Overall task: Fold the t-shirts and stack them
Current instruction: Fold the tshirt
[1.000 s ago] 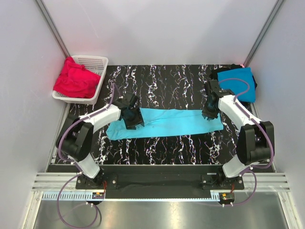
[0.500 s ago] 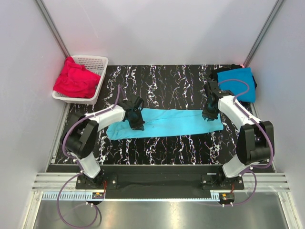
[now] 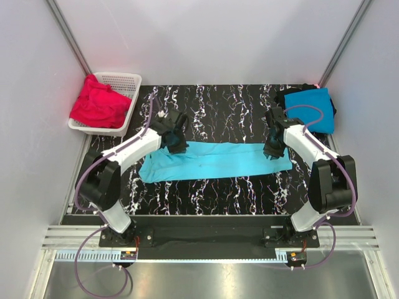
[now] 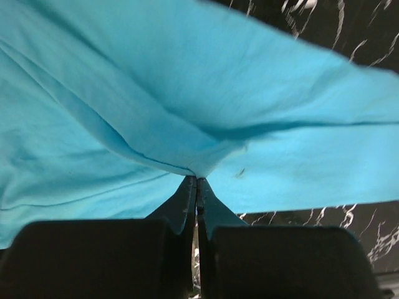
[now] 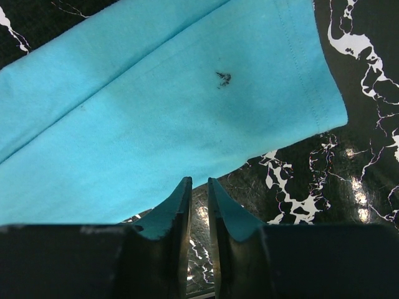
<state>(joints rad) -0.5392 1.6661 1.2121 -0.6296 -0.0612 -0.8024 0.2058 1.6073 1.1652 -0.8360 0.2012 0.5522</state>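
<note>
The light turquoise t-shirt (image 3: pixel 218 160) lies as a long folded strip across the middle of the table. My left gripper (image 3: pixel 177 146) stands over it near the left end, shut on a pinched fold of the turquoise fabric (image 4: pixel 280 93), which rises in a peak at the fingertips (image 4: pixel 196 177). At the strip's right end, my right gripper (image 3: pixel 270 151) has its jaws a narrow gap apart (image 5: pixel 198 180). Only table shows between them, just short of the shirt's edge (image 5: pixel 156 124). A folded deeper blue t-shirt (image 3: pixel 310 109) lies at the back right on black fabric (image 3: pixel 284 96).
A white lattice basket (image 3: pixel 128 81) at the back left holds crumpled red t-shirts (image 3: pixel 100 106). The black marbled tabletop (image 3: pixel 218 109) runs to white walls on three sides. Both arm bases sit at the near edge.
My left gripper has closed on a fold of the turquoise shirt and drawn it a little towards the back. The right gripper has barely moved.
</note>
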